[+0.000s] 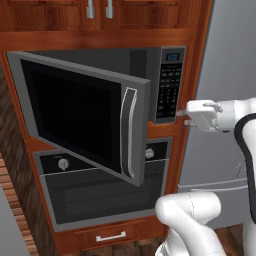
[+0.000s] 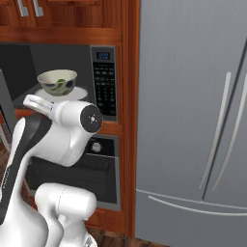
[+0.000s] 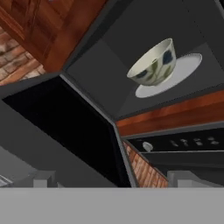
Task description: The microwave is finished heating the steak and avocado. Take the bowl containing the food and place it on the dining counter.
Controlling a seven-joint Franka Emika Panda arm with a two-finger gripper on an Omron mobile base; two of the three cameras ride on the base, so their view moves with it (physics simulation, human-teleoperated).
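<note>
One bowl [image 2: 57,82] matters here, and it sits upright on a flat white plate [image 2: 77,92] inside the open microwave [image 1: 165,85], toward the middle of the cavity floor. From the right base view a bit of dark green shows inside its rim, probably the avocado; the steak cannot be made out. In the hand view the bowl [image 3: 153,62] appears tilted and up to the right, but that is the roll of the camera, not the bowl.

Outward from the bowl, the microwave door [image 1: 85,117] stands swung well out to the left, with its bar handle [image 1: 129,132] at the free edge, so the mouth of the cavity is clear. Below it is the oven [image 1: 100,192], and to the right the tall grey fridge [image 2: 193,120].

The gripper [image 3: 109,179] hangs outside the cavity, in front of it and lower than the bowl, well apart from it, with its fingers spread wide and holding nothing. So the bowl lies ahead of and above the fingers, deeper in. My reading is that the hand has to rise, level out and go straight in through the opening, keeping right of the door edge, to bring one finger inside the rim and one outside. The dining counter is a later matter.
</note>
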